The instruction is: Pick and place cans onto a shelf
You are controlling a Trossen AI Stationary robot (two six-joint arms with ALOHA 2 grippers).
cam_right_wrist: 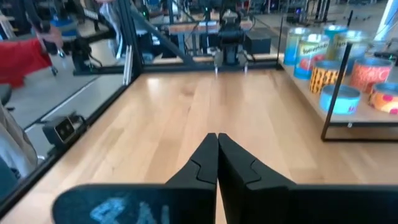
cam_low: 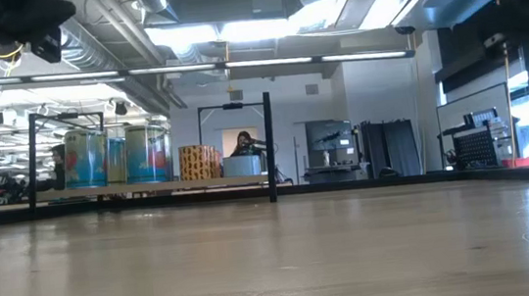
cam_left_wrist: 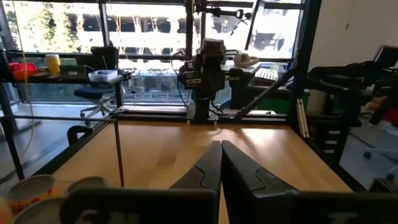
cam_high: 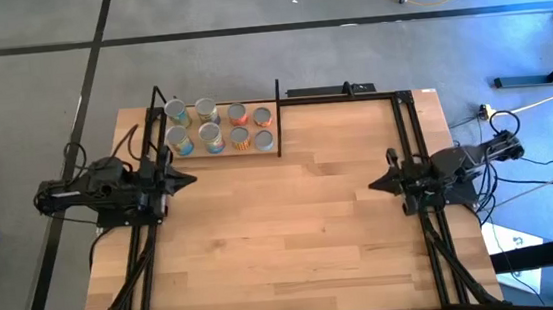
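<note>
Both arms (cam_high: 109, 190) were black, angular, jointed, with thin black cables trailing toward lower frame. Fingers (cam_right_wrist: 205, 165) were matte black, tapered wedges. Right wrist housing (cam_right_wrist: 118, 205) bore faint blue marking.

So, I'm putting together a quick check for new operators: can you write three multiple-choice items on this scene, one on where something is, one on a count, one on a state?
1. Where does the shelf sit on the table?
A. at the far edge, on the left arm's side
B. in the middle
C. at the near edge, on the right arm's side

2. How many cans stand on the shelf?
A. three
B. five
C. eight

3. How do the fingers of the left gripper and the right gripper stand?
A. both spread wide
B. both closed on nothing
C. each clamped on a can

Answers:
1 A: the high view shows it at the far edge, by the left arm.
2 C: two rows of four.
3 B: each wrist view shows the fingers together, nothing between.
</note>
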